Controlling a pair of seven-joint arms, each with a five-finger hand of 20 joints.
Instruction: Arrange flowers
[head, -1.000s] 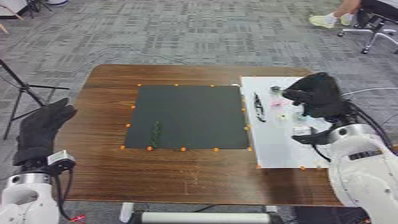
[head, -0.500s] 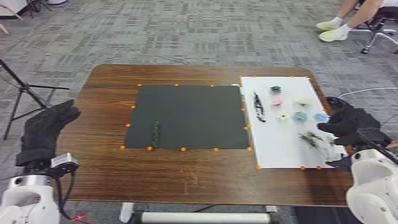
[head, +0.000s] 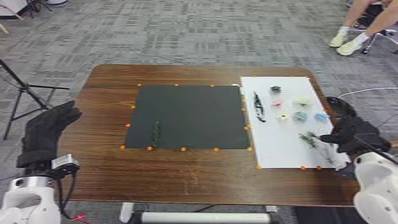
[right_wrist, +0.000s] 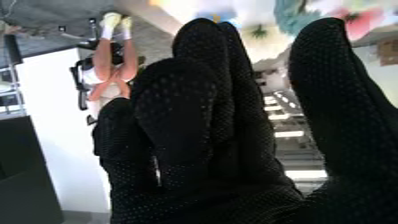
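My right hand is at the right edge of the white sheet, beside a sprig with pale stems. In the right wrist view that hand is open, with a pink flower and a cream flower beyond it. On the sheet lie a dark flower, a pink one, a cream one, blue ones and a black-and-white piece. A green stem lies on the black mat. My left hand is open left of the mat.
Orange markers line the mat and sheet on the brown table. A black tripod stands to the left of the table. A dark rounded object is at the table's right edge.
My right hand has moved from over the sheet to its right edge, uncovering the blue flowers and the sprig. The left hand has barely moved.
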